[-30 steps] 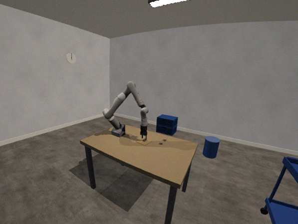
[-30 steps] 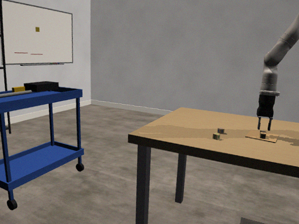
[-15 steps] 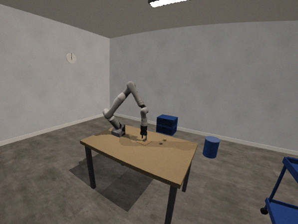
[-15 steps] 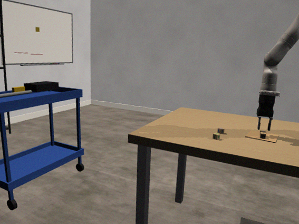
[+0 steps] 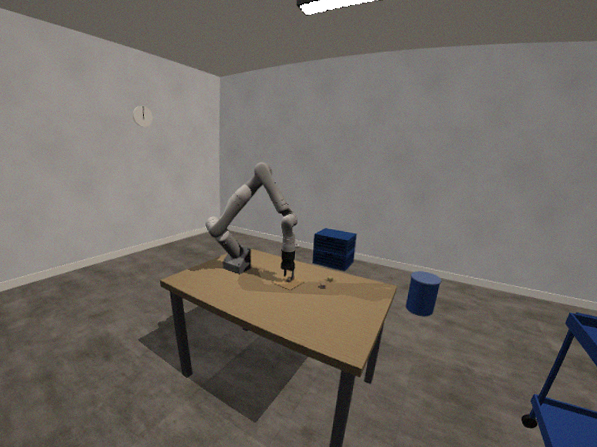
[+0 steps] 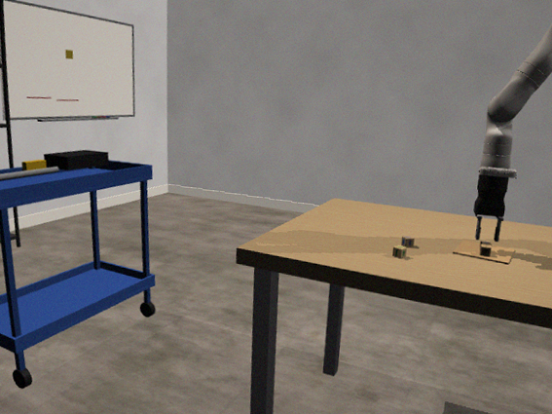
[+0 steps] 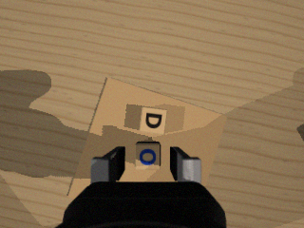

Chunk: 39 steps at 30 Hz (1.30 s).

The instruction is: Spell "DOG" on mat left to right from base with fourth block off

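The mat lies flat on the table. Two blocks stand on it, close together with a small gap. The D block shows a black D, upright in the wrist view. The O block shows a blue O and is nearer the gripper. My gripper is open and empty, its fingertips just above the O block, one to each side in the wrist view. Two more blocks, one and another, lie off the mat. Their letters are not readable.
The wooden table carries everything. The two off-mat blocks are on the side away from the robot's base. A dark thing shows at the wrist view's right edge. A blue cart stands on the floor beyond the table.
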{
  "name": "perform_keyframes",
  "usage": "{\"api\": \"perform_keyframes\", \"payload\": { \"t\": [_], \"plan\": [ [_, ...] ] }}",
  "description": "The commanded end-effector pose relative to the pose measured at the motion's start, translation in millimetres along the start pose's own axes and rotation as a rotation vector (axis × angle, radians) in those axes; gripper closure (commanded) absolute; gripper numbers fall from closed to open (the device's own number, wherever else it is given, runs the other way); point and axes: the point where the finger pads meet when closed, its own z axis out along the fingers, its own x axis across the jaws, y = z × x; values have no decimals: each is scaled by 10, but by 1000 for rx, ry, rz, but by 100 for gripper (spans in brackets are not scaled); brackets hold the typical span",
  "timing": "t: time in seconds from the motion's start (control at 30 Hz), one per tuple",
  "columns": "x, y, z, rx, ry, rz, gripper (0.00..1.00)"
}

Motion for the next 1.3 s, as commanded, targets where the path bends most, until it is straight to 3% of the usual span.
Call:
{"api": "perform_keyframes", "payload": {
  "t": [0.0, 0.43, 1.27],
  "plan": [
    [5, -3, -7, 1, 2, 0, 14],
    [5, -3, 12, 1, 2, 0, 14],
    [6, -3, 314, 1, 2, 0, 14]
  ]
}}
